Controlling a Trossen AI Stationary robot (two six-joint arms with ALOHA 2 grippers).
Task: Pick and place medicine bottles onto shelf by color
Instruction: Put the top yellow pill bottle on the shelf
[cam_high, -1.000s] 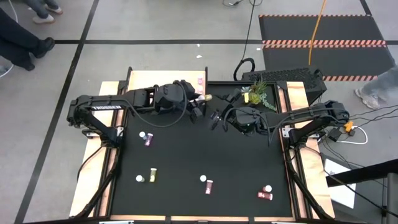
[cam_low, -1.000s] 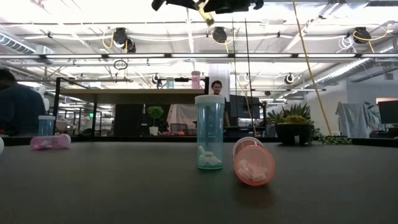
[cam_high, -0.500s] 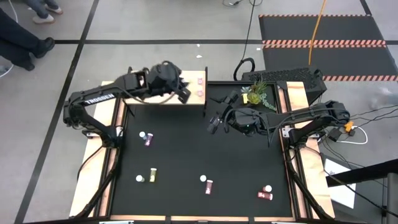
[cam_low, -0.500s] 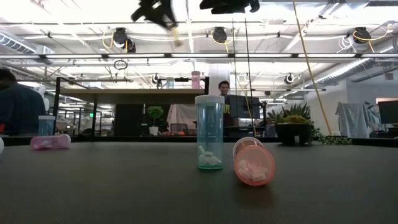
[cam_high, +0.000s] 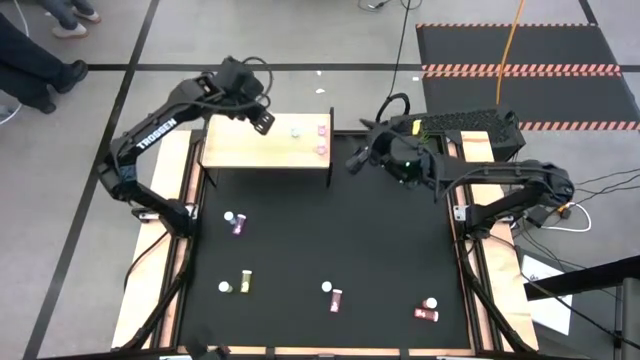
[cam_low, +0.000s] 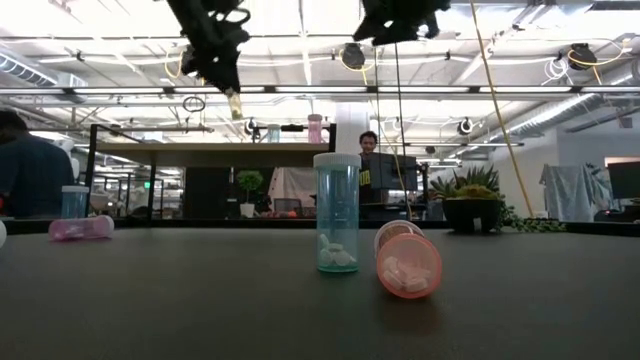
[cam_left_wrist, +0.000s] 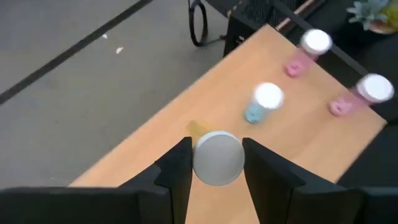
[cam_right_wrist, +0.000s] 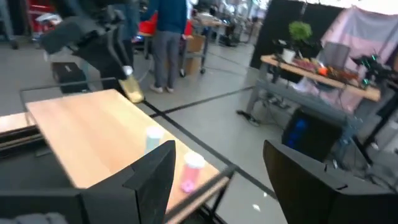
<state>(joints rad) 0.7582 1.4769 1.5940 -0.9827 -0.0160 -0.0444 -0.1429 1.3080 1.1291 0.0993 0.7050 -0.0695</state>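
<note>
Black table (cam_high: 320, 240) with wooden side rails (cam_high: 160, 240), pale shelf (cam_high: 250, 152) at its far edge bearing 1 teal bottle (cam_high: 295, 131) and 2 pink bottles (cam_high: 322, 140), left gripper (cam_left_wrist: 214, 163) above shelf clamped on yellow bottle (cam_left_wrist: 217, 155), right gripper (cam_high: 356, 160) apart beside shelf, more bottles on table, plant (cam_high: 415, 150), person (cam_low: 372, 170) in workshop behind

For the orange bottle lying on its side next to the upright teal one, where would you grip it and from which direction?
Grip the orange bottle across the middle of its body, coming straight down from above. It lies on its side with its round end facing the low camera, so the curved sides are exposed. Keep clear of the upright teal bottle close beside it.
</note>
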